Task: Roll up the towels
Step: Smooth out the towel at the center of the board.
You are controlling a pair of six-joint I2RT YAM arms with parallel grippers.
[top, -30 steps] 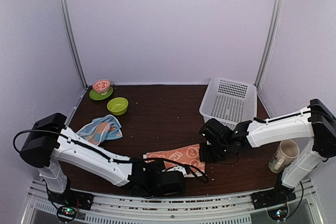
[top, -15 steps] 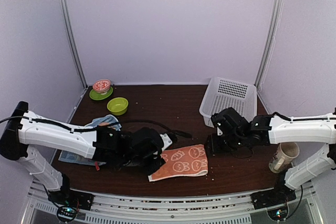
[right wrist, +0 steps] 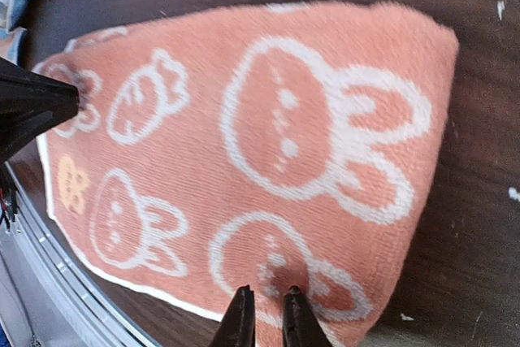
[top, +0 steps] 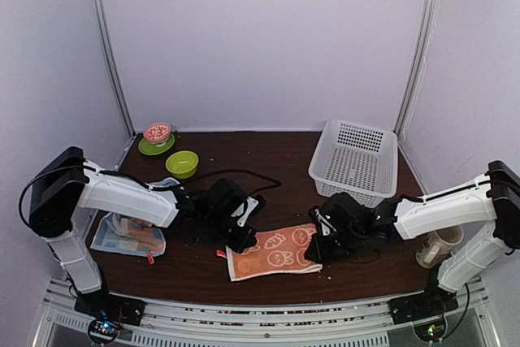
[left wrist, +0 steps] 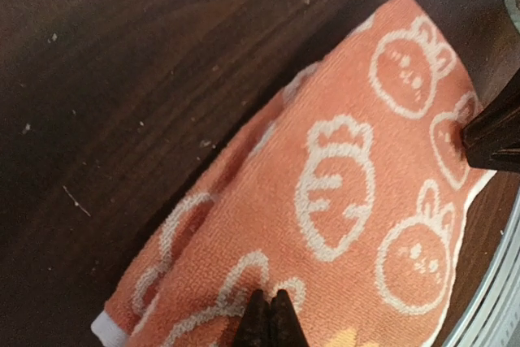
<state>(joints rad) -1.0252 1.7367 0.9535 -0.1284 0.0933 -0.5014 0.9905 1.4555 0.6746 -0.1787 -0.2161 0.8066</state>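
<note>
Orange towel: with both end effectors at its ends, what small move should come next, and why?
Probably close the right end effector fully on the orange towel at its edge. The left end effector is shut at the opposite end, while the right one's fingers show a narrow gap over the cloth, and the towel lies flat, unrolled.

Pale lilac walls [top: 260, 38]; dark wooden table [top: 276, 152].

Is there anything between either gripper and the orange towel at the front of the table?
Nothing visible stands between them. The left gripper sits right at the orange towel's left end, and the right gripper sits at its right end.
</note>
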